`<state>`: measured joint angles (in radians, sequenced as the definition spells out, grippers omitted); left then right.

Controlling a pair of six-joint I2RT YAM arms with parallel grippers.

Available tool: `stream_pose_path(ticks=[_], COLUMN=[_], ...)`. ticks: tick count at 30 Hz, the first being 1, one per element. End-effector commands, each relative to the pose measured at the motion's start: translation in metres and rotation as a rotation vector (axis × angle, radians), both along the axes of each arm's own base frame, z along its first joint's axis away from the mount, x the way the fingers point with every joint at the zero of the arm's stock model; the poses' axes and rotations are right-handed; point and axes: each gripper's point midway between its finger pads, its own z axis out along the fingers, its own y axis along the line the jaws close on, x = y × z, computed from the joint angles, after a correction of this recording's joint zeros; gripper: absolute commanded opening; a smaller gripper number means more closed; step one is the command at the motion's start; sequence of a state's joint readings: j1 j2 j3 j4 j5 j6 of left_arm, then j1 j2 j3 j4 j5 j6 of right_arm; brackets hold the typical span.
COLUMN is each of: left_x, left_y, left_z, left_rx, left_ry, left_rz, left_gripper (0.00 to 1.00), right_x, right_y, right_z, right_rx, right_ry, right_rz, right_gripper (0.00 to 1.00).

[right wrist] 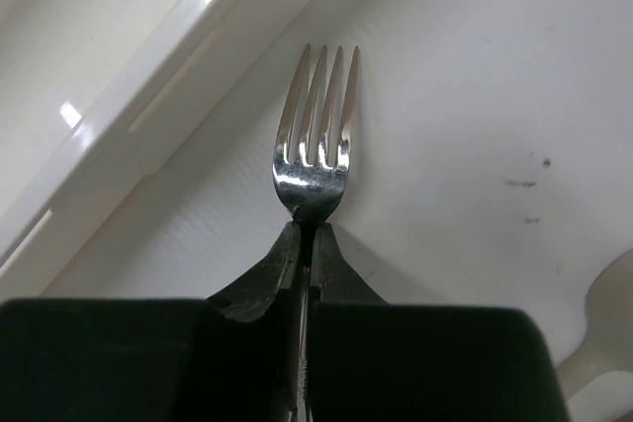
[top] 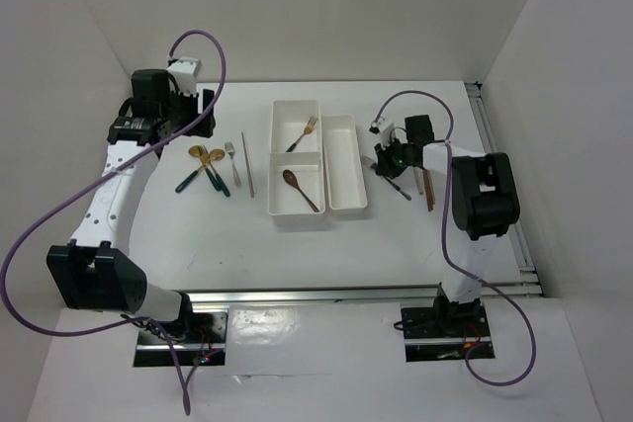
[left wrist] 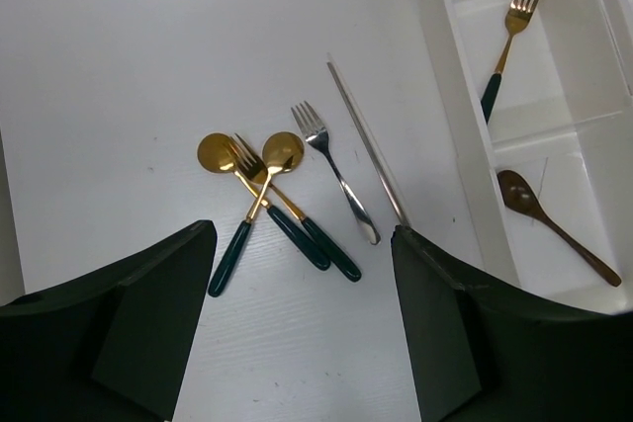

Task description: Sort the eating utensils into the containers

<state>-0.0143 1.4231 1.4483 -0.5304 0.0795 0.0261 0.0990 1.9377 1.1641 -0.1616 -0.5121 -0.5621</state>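
Low beside the narrow tray (top: 341,160), right end effector (right wrist: 309,232) pinches silver fork (right wrist: 316,150).

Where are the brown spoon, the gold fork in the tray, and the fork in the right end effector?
brown spoon (left wrist: 516,191), left wrist view, bowl.
gold fork (left wrist: 516,19), left wrist view, base of tines.
silver fork (right wrist: 314,170), right wrist view, base of tines.

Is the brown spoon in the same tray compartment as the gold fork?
No, a divider separates the brown spoon from the gold fork in the next compartment.
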Motion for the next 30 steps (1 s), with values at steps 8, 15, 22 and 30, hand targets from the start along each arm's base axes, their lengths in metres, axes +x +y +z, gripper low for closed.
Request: stream_pose_path(ticks=[8,15,22,30], left_x=[-0.003,-0.007,-0.019,-0.047], left_y=[0.000,-0.001,0.003,-0.001], left_z=[-0.015,-0.019,-0.019,-0.023], left_rx=[-0.018,-0.035,-0.024,-0.046], left_ry=[-0.011,-0.014,-0.015,0.033], left_rz=[0.005,0.016,0.033,0.008], left_gripper=[0.85,0.85,0.85,0.85], right_x=[-0.001,0.027,0.061,0.080], right_y=[-0.046,-0.021,0.073,0.158], right_z=[0.122,0.209,0.270,0.288], right_rx=[0.059,0.255,0.494,0.605], right_ry=[-0.161,-0.278,-0.316,-0.405], right_rz=[-0.240,-0.303,-0.218,-0.111], right_gripper=[0.00,0.00,0.00,0.00])
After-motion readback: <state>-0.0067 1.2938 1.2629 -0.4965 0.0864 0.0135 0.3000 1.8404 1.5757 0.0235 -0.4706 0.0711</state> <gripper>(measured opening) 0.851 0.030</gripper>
